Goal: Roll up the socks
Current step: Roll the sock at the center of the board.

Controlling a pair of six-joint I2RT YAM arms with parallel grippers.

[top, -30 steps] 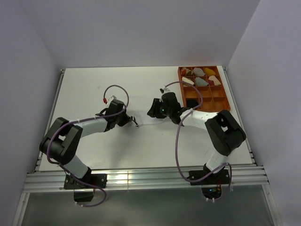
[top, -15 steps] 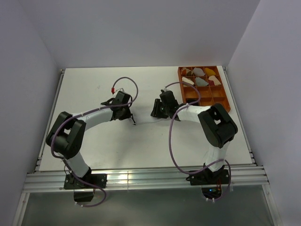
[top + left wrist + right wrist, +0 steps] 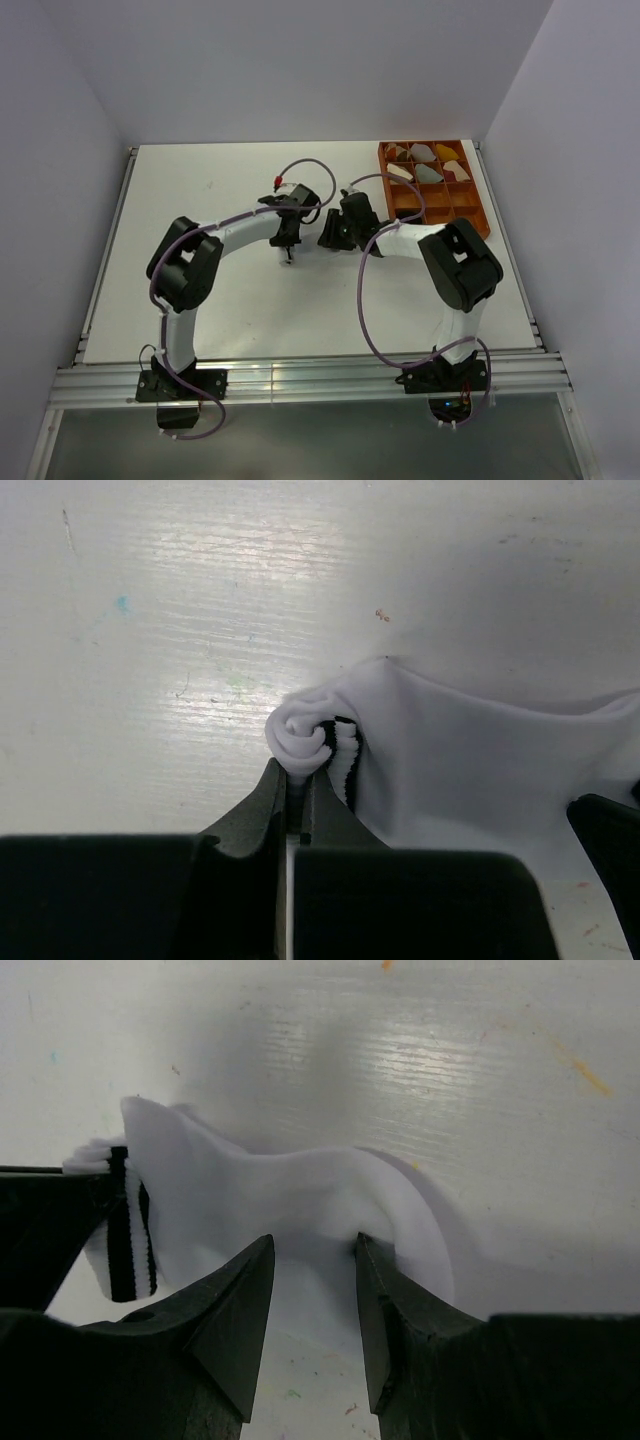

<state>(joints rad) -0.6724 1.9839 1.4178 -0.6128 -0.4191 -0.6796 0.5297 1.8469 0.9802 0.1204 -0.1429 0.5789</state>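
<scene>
Pinching white sock [image 3: 470, 765]: left tool [image 3: 294, 777]

White sock [image 3: 460, 770]: plain white body, two black cuff stripes [image 3: 125, 1245]. Left gripper [image 3: 292, 780], right gripper [image 3: 312, 1250]: matte black. Left arm [image 3: 245, 232], right arm [image 3: 400, 240]: white links, black joints. Cables [image 3: 365, 310] purple; one red connector [image 3: 274, 184]. Table [image 3: 300, 310]: white, few cyan, red, orange flecks. Tray [image 3: 430, 143] orange; bundles [image 3: 428, 172] inside tan, grey, yellow, brown.
</scene>
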